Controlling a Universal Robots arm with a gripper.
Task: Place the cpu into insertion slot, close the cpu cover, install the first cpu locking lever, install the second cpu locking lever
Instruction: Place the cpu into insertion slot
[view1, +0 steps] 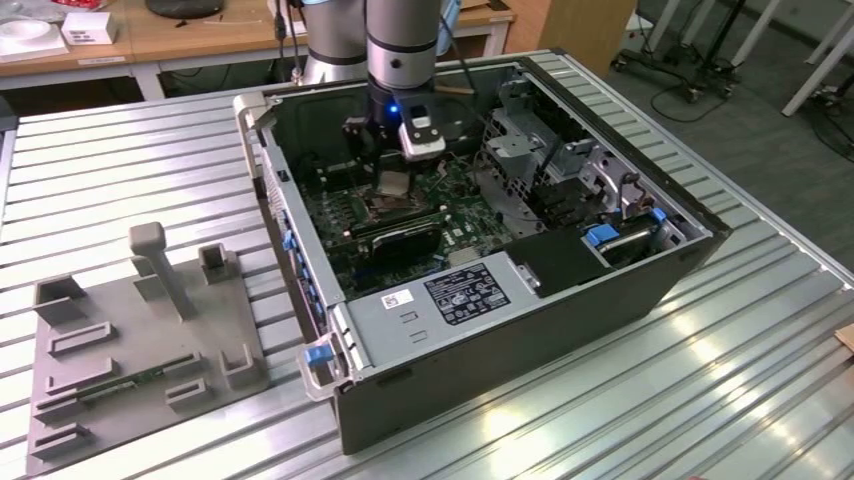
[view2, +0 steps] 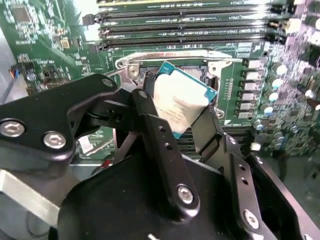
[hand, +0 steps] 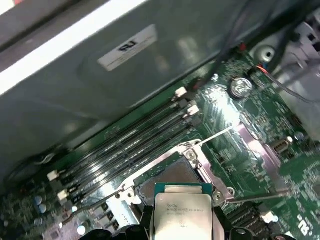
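My jaws were pinched on two opposite edges of the cpu (view2: 181, 100), its pale metal face turned up toward the wrist cameras, as my gripper (view2: 175, 117) hung inside the open computer case (view1: 534, 340) on the slatted table (view1: 120, 170). The chip rode clear of the green board, not seated, and in both wrist views it appeared skewed against the square of the insertion slot (view2: 192, 70), a corner rather than an edge leading. The slot lay just beneath the chip and slightly beyond it, toward the long memory slots (hand: 130, 142), its dark bed uncovered inside the silvery rim. By my reckoning the job stood at its first step, the chip over the socket, close to it but apart and not yet square to it
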